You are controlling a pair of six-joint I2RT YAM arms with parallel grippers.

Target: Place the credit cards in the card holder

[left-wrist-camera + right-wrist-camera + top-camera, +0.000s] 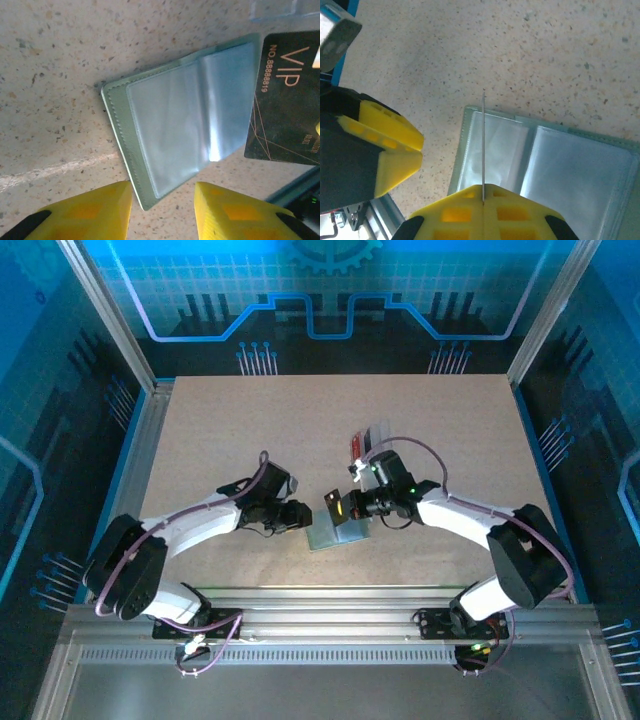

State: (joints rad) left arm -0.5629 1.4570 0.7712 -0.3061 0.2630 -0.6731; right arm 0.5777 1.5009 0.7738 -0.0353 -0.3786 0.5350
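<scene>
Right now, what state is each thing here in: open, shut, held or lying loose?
card holder: open, flat on the table, clear pockets up, no card in it.
black card: held over the holder's edge, not yet inserted.
red card: farther back, in the clear card rack.
left gripper: open, at the holder's corner.
right gripper: shut on the black card.
</scene>
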